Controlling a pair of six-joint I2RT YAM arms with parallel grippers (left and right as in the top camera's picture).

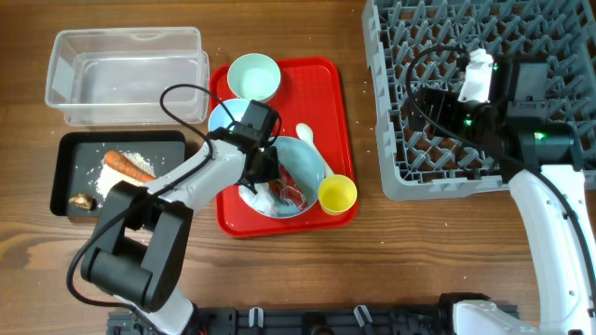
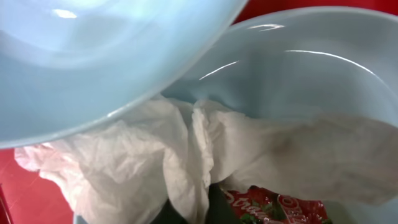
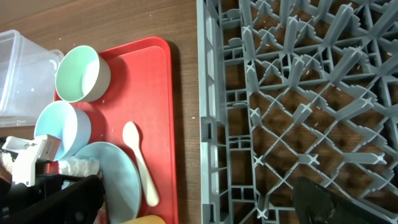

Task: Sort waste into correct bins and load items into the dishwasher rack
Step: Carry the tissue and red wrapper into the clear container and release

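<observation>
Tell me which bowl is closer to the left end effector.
The bowl beside the plate, at the red tray's left edge, next to the left end effector. The other bowl sits at the tray's far end.

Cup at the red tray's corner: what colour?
Yellow. The cup shows best in the overhead view.

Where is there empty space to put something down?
The wooden table is bare between the flat red tray and the big grey plastic rack, and from the rack to the table's near edge. The tray's far right corner is bare too. Its near end is crowded: pale blue round plate, small yellow cup and the left hand.
</observation>
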